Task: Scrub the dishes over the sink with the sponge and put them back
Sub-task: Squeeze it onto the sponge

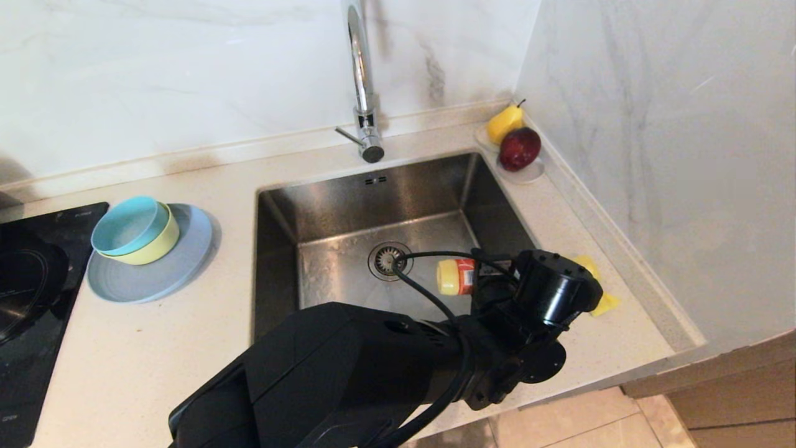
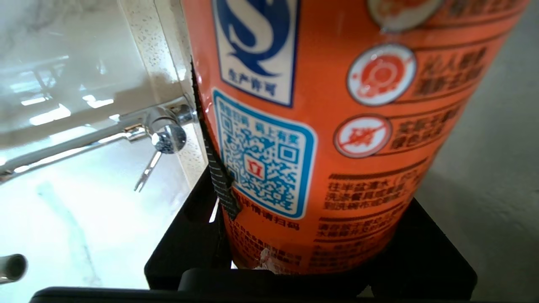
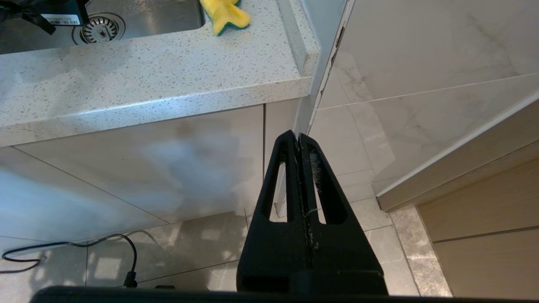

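My left gripper [image 1: 492, 281] is shut on an orange detergent bottle [image 1: 457, 277], which lies level with its yellow cap out over the right side of the sink [image 1: 385, 205]. In the left wrist view the bottle [image 2: 337, 126] fills the space between the jaws, and one ribbed finger pad [image 2: 219, 176] presses its side. The yellow sponge [image 1: 600, 297] lies on the counter right of the sink, partly behind my wrist. The dishes are stacked left of the sink: a teal bowl [image 1: 127, 224] inside a pale yellow bowl [image 1: 163, 246] on a grey-blue plate [image 1: 155, 274]. My right gripper [image 3: 298, 136] hangs shut out past the front counter edge.
A chrome faucet [image 1: 364, 81] rises behind the sink. A white dish [image 1: 528, 173] with a pear and a red apple sits in the back right corner. A black hob [image 1: 31, 280] lies at the far left. A marble wall closes the right side.
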Controlling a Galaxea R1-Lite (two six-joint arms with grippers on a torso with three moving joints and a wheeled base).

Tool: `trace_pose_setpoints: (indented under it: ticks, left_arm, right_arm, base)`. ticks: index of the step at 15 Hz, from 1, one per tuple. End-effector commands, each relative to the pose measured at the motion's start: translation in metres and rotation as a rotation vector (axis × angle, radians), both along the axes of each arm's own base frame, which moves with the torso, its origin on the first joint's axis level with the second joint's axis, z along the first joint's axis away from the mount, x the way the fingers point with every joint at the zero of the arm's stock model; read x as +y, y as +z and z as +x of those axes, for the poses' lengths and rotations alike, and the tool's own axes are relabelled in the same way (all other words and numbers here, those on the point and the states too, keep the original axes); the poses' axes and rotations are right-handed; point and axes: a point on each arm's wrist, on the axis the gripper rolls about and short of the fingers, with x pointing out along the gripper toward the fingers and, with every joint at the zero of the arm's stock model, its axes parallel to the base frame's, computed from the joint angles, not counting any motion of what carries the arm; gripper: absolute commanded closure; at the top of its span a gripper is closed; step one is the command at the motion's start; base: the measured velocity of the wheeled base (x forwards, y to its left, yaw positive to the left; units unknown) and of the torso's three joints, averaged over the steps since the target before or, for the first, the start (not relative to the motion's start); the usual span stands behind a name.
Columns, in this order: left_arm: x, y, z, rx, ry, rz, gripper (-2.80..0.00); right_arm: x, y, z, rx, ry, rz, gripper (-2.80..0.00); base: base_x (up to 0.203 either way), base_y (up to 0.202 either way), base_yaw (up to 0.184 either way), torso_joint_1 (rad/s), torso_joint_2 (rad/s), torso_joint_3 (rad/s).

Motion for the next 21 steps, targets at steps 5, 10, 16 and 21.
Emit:
trace_pose_setpoints:
  ticks: [5,10,16,21]
  left_arm:
    - [-0.002,0.003,-0.003,-0.005,-0.003,0.038,0.0]
    - [-0.005,0.003,-0.007,-0.009,-0.012,0.024,0.0]
    - [-0.005,0.014,-0.013,-0.019,-0.019,0.003,0.0]
    - [-0.006,0.008,-0.013,-0.012,-0.019,0.014,0.0]
  right_arm:
    - [0.0,0.0,0.0,0.001,0.0,0.0,0.0]
    - [0.0,0.0,0.0,0.002,0.002,0.0,0.0]
    - [0.0,0.0,0.0,0.001,0.0,0.0,0.0]
    - [0.0,0.0,0.0,0.001,0.0,0.0,0.0]
  base:
    - [0.0,0.0,0.0,0.0,0.0,0.0]
    - [0.0,0.0,0.0,0.0,0.0,0.0]
    - [0.0,0.0,0.0,0.0,0.0,0.0]
    - [0.0,0.0,0.0,0.0,0.0,0.0]
